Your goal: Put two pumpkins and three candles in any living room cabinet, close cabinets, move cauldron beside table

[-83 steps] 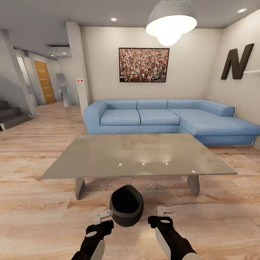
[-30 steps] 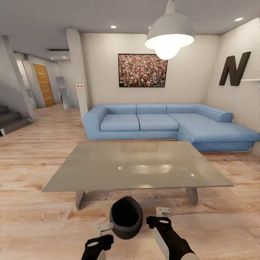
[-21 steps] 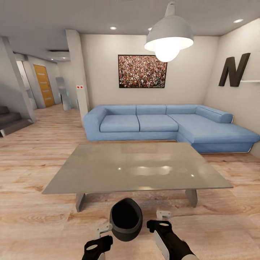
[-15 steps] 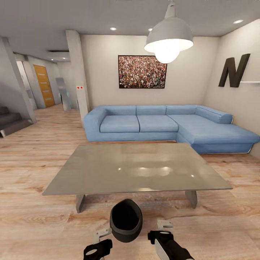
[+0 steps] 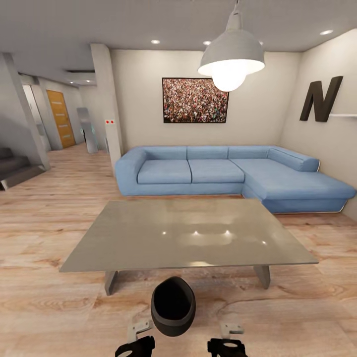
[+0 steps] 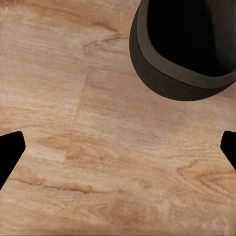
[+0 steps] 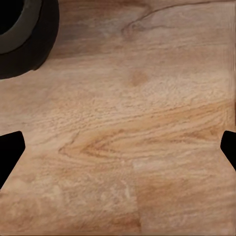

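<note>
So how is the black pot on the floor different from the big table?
The cauldron is black, round and hollow; the table is grey, flat and shiny. The cauldron is small, and its top sits lower than the tabletop; the table is far wider and stands on slanted legs. Both rest on the wood floor, close together.

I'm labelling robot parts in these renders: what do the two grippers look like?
In the head view, the left gripper and right gripper each have a glossy black body with a pale grey bracket. In the wrist views, the fingertips appear as plain black wedges.
</note>
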Robot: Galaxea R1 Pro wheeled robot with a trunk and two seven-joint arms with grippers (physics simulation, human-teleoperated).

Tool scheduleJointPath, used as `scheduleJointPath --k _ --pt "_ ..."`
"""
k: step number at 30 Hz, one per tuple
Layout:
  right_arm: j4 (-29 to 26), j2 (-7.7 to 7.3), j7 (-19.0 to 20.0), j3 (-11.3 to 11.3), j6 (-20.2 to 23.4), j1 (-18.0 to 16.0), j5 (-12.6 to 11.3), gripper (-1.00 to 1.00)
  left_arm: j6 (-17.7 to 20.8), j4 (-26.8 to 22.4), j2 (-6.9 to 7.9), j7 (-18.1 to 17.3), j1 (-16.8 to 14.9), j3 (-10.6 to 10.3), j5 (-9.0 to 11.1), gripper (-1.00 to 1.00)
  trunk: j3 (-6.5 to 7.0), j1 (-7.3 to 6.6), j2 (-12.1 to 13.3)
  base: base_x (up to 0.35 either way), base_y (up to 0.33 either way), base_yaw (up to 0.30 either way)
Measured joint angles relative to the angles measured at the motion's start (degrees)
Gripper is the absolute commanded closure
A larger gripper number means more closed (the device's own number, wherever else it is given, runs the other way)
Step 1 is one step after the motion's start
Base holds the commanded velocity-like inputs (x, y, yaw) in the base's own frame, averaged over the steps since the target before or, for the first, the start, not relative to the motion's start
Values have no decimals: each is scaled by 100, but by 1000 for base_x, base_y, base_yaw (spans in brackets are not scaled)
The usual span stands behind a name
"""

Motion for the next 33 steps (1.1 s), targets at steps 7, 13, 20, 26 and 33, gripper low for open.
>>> scheduleJointPath --k 7,13,20,26,33 --pt "61 -10 -5 -2 -141 0 -1 -100 0 10 0 -1 0 -1 0 -100 147 -154 281 0 0 0" --pt "72 -12 -6 -2 -155 0 -1 -100 0 17 0 -1 0 3 3 -100 293 -286 521 0 0 0" --pt "75 -12 -6 -2 -157 0 -3 -100 -2 20 0 -1 0 6 8 -100 427 -439 802 0 0 0" --pt "69 -12 -6 -3 -156 1 -3 -100 -8 65 0 -1 0 1 4 -100 515 -571 1043 0 0 0" --pt "68 -20 -6 -9 -149 1 -3 -100 -9 99 0 -1 0 0 1 -100 582 -725 1324 0 0 0"
